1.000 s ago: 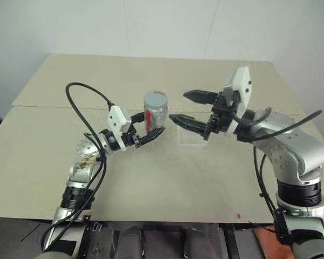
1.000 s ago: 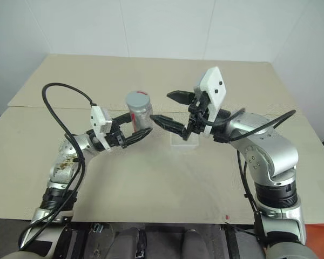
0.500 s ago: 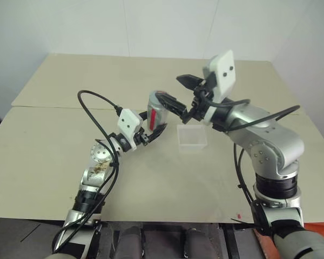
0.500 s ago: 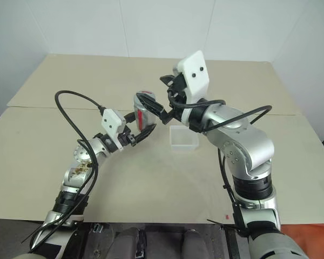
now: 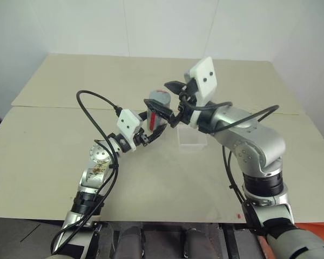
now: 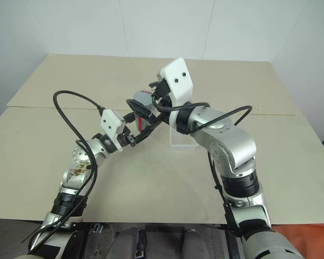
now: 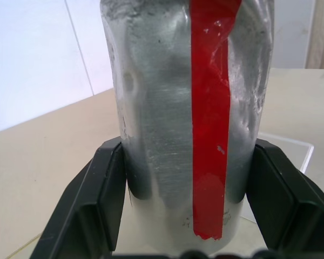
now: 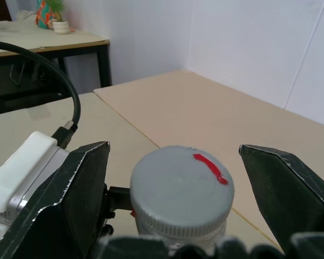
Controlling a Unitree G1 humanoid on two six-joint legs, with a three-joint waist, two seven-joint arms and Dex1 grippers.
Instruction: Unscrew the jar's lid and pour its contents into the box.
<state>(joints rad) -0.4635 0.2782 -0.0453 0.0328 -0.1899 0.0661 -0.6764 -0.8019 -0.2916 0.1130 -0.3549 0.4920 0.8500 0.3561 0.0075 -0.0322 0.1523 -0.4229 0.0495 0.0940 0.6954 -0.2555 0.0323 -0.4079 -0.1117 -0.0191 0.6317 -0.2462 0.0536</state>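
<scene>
My left gripper (image 5: 153, 125) is shut on the lower body of the jar (image 5: 156, 114), holding it upright above the table. The jar is silvery with a red stripe (image 7: 209, 113), and both black fingers (image 7: 103, 190) press its sides. Its grey lid (image 8: 181, 184), marked with a small red dash, is screwed on. My right gripper (image 8: 174, 149) is open, with one finger on each side of the lid and a gap at both sides. The clear box (image 5: 193, 137) sits on the table just right of the jar, beneath my right wrist. The contents are hidden inside the jar.
The beige table (image 5: 70, 81) stretches far behind and to both sides, with a seam running across it. A black cable (image 5: 94, 100) loops up from my left arm. A dark desk with a small plant (image 8: 48, 16) stands off in the room.
My right gripper has swung left from beside the box up to the jar's top, and its open fingers now flank the lid. The jar has stayed in place in the left gripper.
</scene>
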